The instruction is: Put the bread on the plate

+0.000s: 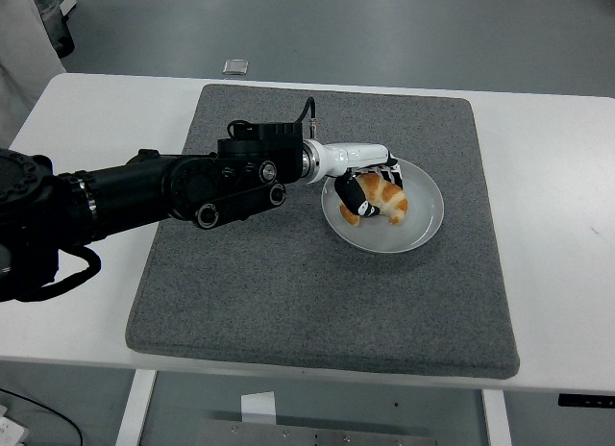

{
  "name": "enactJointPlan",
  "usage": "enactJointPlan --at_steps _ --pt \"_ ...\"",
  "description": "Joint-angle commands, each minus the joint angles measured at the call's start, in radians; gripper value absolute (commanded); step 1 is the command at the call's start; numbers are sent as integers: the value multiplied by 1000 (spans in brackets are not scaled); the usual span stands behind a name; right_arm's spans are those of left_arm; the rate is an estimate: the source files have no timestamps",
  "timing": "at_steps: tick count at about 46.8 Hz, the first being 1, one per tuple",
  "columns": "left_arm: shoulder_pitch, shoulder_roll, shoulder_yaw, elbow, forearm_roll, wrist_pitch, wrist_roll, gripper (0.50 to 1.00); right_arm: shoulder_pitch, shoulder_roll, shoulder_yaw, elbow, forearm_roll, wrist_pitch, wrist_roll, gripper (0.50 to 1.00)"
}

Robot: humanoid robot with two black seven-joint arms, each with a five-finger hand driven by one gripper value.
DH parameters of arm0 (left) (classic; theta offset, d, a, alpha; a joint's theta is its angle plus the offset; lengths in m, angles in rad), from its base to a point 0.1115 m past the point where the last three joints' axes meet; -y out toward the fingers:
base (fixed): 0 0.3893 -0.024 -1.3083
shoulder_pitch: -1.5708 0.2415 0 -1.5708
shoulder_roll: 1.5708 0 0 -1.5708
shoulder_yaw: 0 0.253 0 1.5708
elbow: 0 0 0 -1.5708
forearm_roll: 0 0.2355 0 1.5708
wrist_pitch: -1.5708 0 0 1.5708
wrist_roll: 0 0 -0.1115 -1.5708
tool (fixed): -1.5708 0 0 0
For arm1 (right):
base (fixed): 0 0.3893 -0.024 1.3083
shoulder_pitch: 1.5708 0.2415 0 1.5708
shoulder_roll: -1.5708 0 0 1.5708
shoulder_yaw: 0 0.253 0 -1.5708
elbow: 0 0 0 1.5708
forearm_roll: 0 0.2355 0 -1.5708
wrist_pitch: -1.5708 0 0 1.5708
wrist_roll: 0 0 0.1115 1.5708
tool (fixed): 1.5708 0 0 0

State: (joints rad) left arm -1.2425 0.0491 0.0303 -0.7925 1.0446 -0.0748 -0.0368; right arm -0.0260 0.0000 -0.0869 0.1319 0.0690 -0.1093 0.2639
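A grey felt mat [317, 302] covers most of the white table [548, 225], lying square to its edges with bare tabletop left on every side. Beyond the table's far edge a small pale square object [235, 67] sits on the grey floor [432, 33] — too small to identify. At the top left corner, part of a person's white garment [21, 61] shows beside something dark.
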Motion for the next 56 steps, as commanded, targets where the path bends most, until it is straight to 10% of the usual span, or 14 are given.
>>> enactJointPlan --at_steps 1,25,36,56 --pt "0 0 -3 -1 -1 0 0 621 0 0 0 0 0 0 0 932" --pt "-3 2 7 -4 -3 -2 0 780 0 0 0 0 0 0 0 932" --pt "-6 2 6 -10 -14 -3 2 932 0 0 0 0 0 0 0 932" --pt "-40 37 0 -60 -20 -26 0 975 0 0 1 0 0 -1 0 932"
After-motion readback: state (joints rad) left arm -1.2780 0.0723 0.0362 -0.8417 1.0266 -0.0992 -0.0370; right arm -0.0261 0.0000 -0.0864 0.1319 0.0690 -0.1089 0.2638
